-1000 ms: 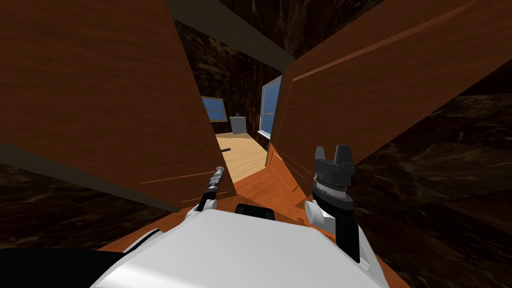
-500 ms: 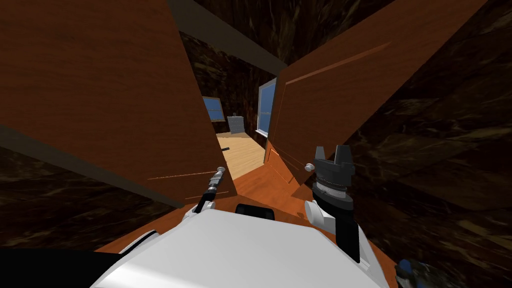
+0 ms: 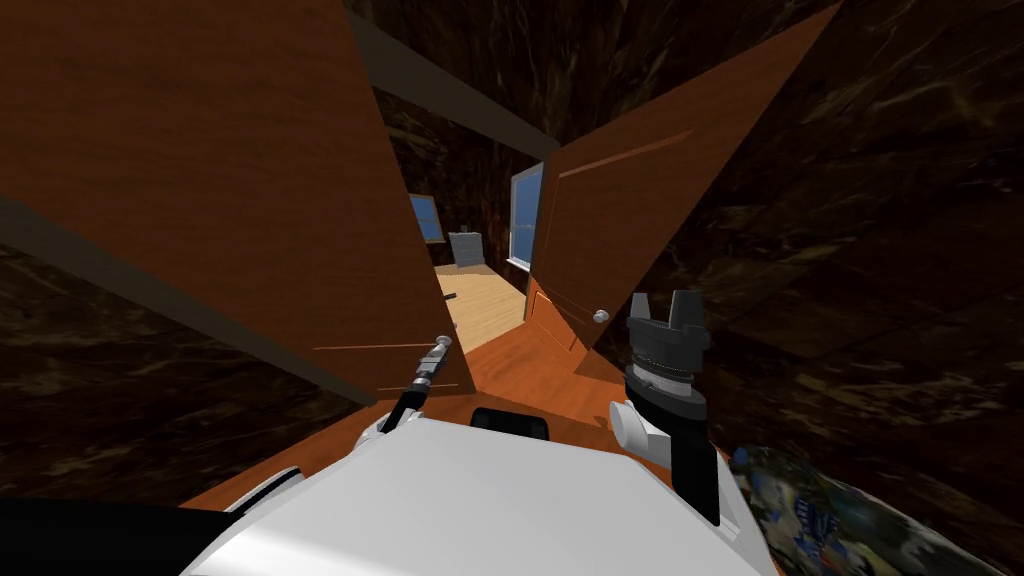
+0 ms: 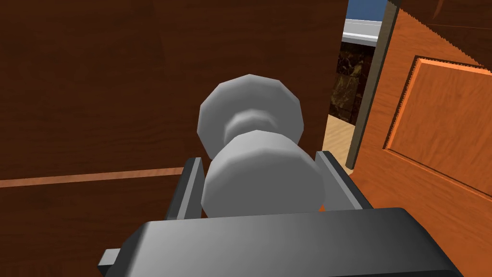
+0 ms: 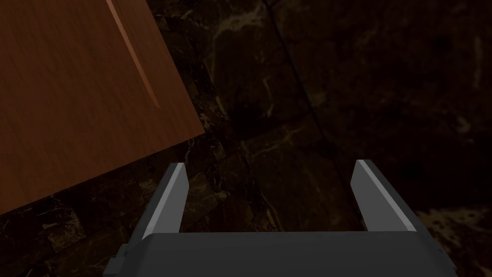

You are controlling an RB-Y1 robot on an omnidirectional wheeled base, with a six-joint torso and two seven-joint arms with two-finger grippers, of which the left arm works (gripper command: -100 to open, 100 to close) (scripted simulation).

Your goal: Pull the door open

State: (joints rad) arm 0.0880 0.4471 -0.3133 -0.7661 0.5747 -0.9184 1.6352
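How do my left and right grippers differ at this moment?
The left gripper is shut on the grey door knob; the right gripper is open and holds nothing. The left gripper is at the brown door; the right gripper points at a dark wall, beside the other door. Both have two grey fingers on a dark body.

Own turn rightward, door [image 3: 220,160] w/ me.

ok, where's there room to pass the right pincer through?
Free: the gap between the left door edge and the right door, over bare orange floor. Also beside the open right pincer, toward the dark marbled wall. Crowded: the left door's knob, where the left pincer is shut on it, close against the panel.
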